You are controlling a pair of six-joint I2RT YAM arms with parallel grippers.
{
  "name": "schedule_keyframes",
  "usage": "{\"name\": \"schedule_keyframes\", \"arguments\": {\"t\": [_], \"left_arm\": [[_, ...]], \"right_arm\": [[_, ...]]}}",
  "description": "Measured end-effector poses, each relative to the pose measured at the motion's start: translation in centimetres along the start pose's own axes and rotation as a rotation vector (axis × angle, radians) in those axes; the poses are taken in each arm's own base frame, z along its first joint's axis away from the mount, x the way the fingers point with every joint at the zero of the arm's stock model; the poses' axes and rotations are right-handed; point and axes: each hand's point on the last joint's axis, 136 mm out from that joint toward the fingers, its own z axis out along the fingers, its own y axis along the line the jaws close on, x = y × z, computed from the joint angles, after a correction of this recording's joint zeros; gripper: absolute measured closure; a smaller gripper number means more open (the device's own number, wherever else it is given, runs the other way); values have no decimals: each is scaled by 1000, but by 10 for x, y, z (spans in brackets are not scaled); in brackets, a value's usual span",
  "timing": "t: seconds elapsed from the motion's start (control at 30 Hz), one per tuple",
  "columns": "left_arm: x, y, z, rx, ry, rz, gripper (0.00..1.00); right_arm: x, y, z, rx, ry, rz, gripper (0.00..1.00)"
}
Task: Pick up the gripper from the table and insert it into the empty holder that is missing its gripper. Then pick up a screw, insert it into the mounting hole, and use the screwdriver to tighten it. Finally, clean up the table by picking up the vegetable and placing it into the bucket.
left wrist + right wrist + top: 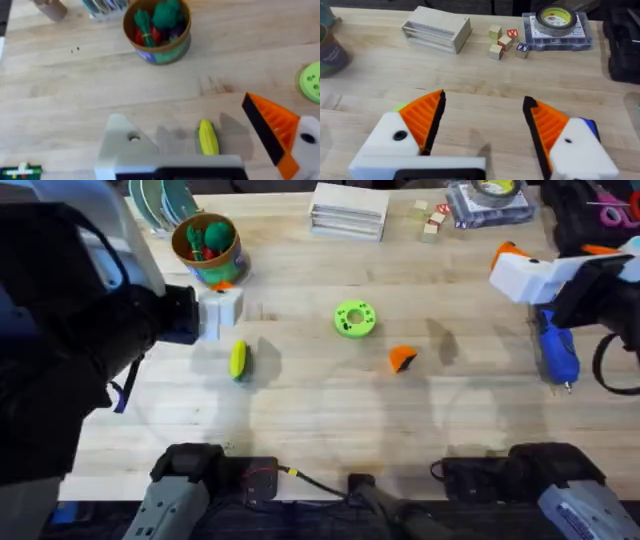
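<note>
- We see the left gripper [207,150] well above the left side of the table [300,410]; its fingers stand well apart and hold nothing. One finger is the bare white holder [125,145], the other carries an orange ribbed tip [272,127].
- The yellow corn-shaped vegetable [208,137] lies on the wood well below these two fingers; neither touches it.
- The bucket [159,30] stands beyond the left gripper, already holding green and red toy produce.
- The lime-green disc [354,319] with its mounting hole lies off to the tipped finger's side, and the loose orange gripper [401,358] lies farther that way, near mid-table.
- The right gripper [482,130] hangs wide open and empty at the table's right side, both fingers orange-tipped.
- The blue screwdriver [556,352] lies just beside the right gripper, toward the arms' bases.
</note>
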Motion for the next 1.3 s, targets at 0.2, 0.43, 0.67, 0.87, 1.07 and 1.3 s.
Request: {"name": "schedule_keyframes", "arguments": {"t": [0.2,0.43,0.67,0.87,1.07,1.3], "left_arm": [[28,-5,5,14,131,-106,8],[58,-12,28,15,267,-225,7],[80,-17,51,17,402,-245,6],[101,-21,67,22,525,-247,324],[106,-26,73,41,554,-248,995],[101,-25,71,42,533,-250,997]], "right_arm": [[0,0,0,-2,1,0,10],[0,0,0,-3,-1,0,10],[-2,0,0,-3,-9,-1,10],[-2,0,0,-3,-9,-1,10],[-2,0,0,-3,-9,-1,10],[-2,0,0,-2,-9,-1,10]]}}
